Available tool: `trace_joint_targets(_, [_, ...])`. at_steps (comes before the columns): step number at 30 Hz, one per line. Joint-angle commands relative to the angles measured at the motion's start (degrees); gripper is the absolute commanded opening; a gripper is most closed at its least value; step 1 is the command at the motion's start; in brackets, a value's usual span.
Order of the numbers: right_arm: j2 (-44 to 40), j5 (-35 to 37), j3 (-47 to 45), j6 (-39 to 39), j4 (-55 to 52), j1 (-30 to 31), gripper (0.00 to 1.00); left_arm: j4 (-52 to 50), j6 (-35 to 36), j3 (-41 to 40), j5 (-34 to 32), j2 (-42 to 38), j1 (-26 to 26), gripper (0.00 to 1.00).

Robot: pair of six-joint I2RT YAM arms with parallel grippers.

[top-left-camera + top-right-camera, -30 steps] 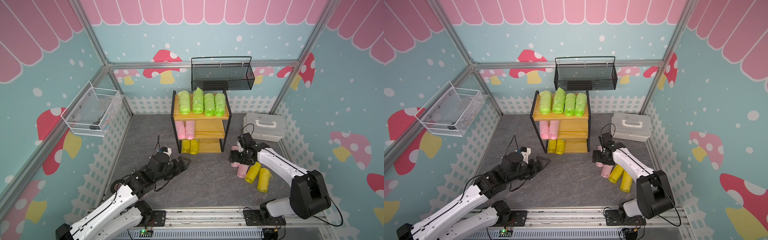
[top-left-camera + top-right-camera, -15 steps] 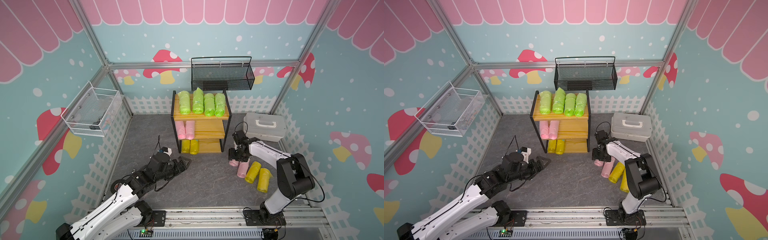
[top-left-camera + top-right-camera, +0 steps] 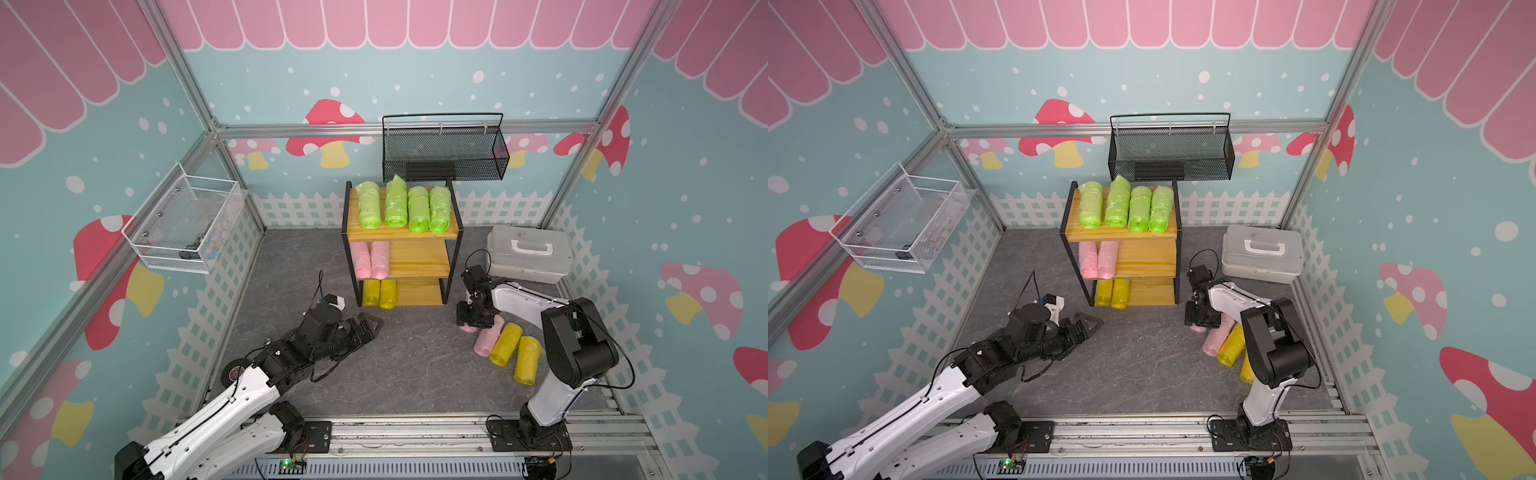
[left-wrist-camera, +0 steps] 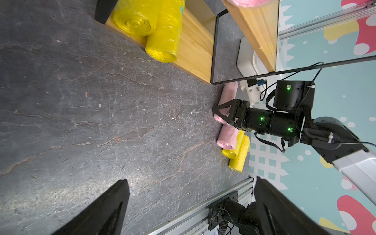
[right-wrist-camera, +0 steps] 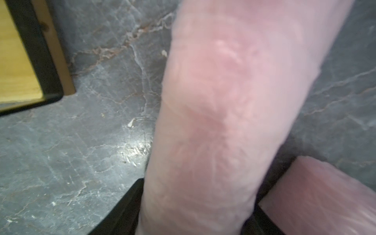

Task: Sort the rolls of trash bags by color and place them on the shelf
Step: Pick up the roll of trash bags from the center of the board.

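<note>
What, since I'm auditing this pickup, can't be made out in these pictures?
Right gripper grip: the right wrist view is blurred, and the pink roll hides the contact, so held or not cannot be told.
Same roll in both top views: mostly under the gripper.
Outer yellow roll on the floor: partly behind the right arm in a top view.
White wire basket contents: too small behind the mesh.

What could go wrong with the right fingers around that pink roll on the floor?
The pink roll looks soft, so it might slip or sag between the right fingers. A second pink roll lies close beside one finger and could be dragged along. The shelf frame is near; a lift might clip it.
</note>
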Motion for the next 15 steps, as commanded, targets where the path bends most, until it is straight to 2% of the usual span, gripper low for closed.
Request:
trace_joint_targets(1, [-1.5, 0.6, -2.0, 0.2, -0.5, -0.2, 0.48, 0.8, -0.1, 0.3, -0.3, -0.8, 0.1, 0.98])
trace_joint_targets(4, [-3.6, 0.7, -2.9, 0.1, -0.8, -0.2, 0.25, 0.8, -0.1, 0.4, -0.1, -0.9, 0.1, 0.98])
trace_joint_targets(7, [-6.9, 0.5, -3.9, 0.0, -2.1, -0.2, 0.12, 0.8, 0.1, 0.7, 0.2, -0.9, 0.1, 0.97])
trace_joint_targets(12, [-18.3, -0.9, -7.0, -0.4, -5.5, -0.2, 0.01, 0.8, 1.3, 2.1, 1.0, -0.5, 0.1, 0.98])
trace_joint_targets(15, [-28.2, -5.7, -8.5, -1.3, -6.4, -0.2, 0.00, 3.1, 2.1, 2.9, 2.2, -0.2, 0.1, 0.98])
